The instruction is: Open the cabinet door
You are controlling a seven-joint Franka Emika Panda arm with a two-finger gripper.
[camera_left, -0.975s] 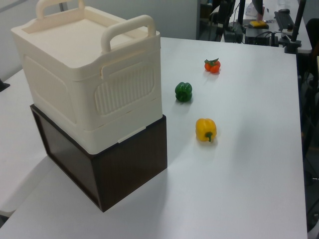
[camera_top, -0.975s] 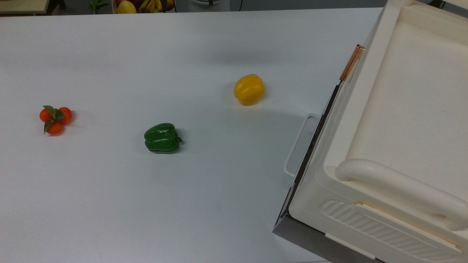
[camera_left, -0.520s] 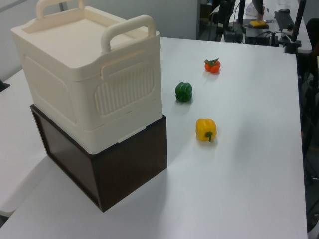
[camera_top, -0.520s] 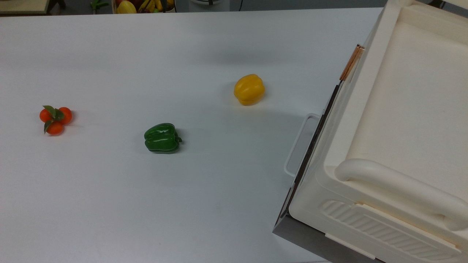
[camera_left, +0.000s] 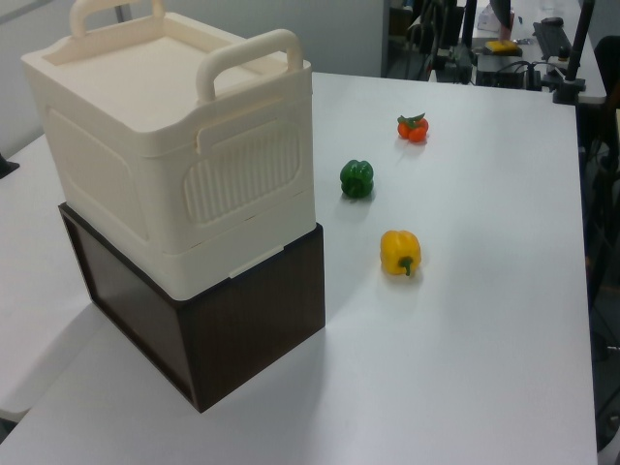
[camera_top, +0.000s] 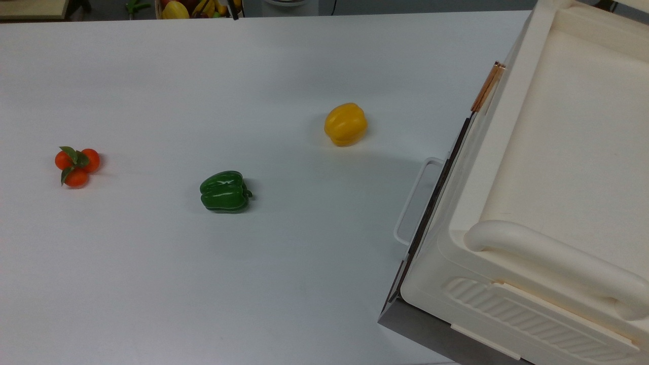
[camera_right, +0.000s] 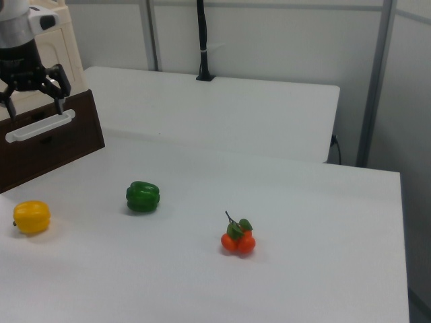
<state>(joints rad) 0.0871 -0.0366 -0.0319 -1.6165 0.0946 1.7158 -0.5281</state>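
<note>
In the right view, nearest the camera, a cluster of small orange fruits lies on the white table. Beyond it sits a green pepper, and further toward the right view's left a yellow pepper.

Behind these stands a dark panel with a white loop handle. My gripper hangs in front of that panel's upper edge, fingers spread wide apart and holding nothing.

The cabinet occupies the top view's right side, a cream-white box resting on a dark base. The cabinet door appears edge-on along the box's side facing the peppers, flush with it and shut, its white loop handle midway along it.
</note>
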